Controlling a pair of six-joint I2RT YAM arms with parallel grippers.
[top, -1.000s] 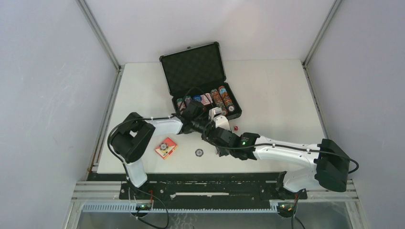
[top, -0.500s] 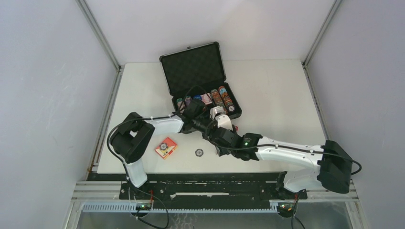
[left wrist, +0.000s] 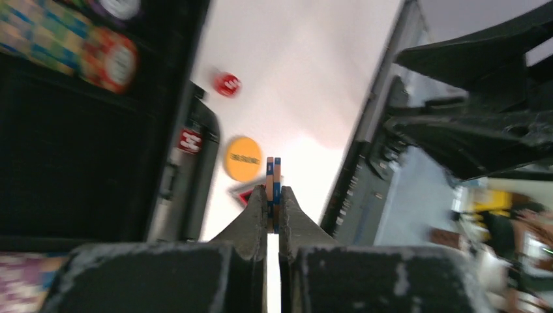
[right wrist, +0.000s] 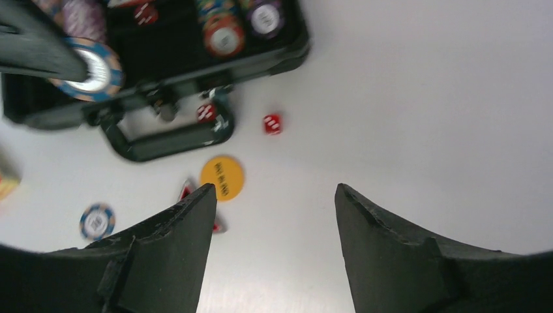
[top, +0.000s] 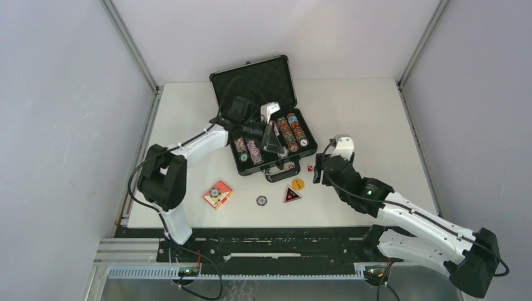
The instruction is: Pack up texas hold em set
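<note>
The left end effector (left wrist: 273, 195) is closed tight on two blue chips (left wrist: 277, 176), over the open case (top: 254, 88). The right end effector (right wrist: 274, 208) is wide open and empty (a yellow button (right wrist: 222, 177) and a red die (right wrist: 272, 124) lie ahead of it on the worktop (right wrist: 424, 98)).

Held chips (left wrist: 273, 171): edge-on in the left tool (left wrist: 273, 195); one face partly showing in the right wrist view, lower part buried between the fingers.
Triangular marker (left wrist: 242, 193): mostly hidden behind those fingers; in the right wrist view, partly hidden behind the right tool (right wrist: 274, 189).
Yellow button (left wrist: 243, 158): print blurred, unreadable.
Red die (right wrist: 272, 124): pips smeared.
Case (right wrist: 261, 62): cut off by the top and left edges.
Card box (right wrist: 5, 181): only a corner at the left edge.
</note>
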